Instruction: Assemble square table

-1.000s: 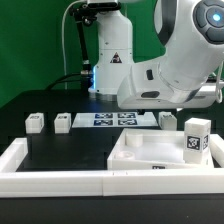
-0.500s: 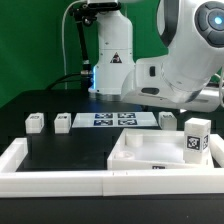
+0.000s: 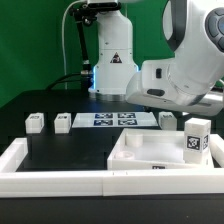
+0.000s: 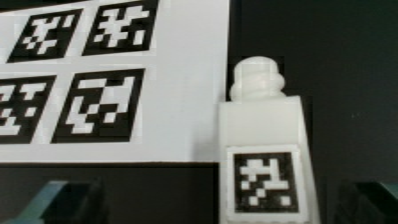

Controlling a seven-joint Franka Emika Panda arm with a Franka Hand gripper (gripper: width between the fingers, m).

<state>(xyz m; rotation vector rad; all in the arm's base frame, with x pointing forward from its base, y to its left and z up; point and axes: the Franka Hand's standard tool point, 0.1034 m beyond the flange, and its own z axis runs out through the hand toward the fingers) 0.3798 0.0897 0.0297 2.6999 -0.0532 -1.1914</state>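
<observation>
1. Gripper [image 4: 214,200]: the jaws stood at full spread and held nothing. The dark fingertips [image 4: 63,198] showed at either side of the wrist view.
2. Leg [image 4: 263,140]: white, with a tag on the near end and a peg on the far end. It lay on the black surface [image 4: 338,60] just beside the marker board [image 4: 107,80]; whether they touched could not be told.
3. Governing relation: the leg lay below the gripper and between the fingertips. Its long axis ran across the line joining them, so a straight descent would likely let the jaws close on its narrow sides.
4. Table top [image 3: 150,158]: lay well apart from this leg, in the foreground on the exterior view's right, with an upright leg [image 3: 196,138] at its edge.
5. Third leg [image 3: 62,121] and fourth leg [image 3: 36,122]: lay beyond the marker board's opposite end.
</observation>
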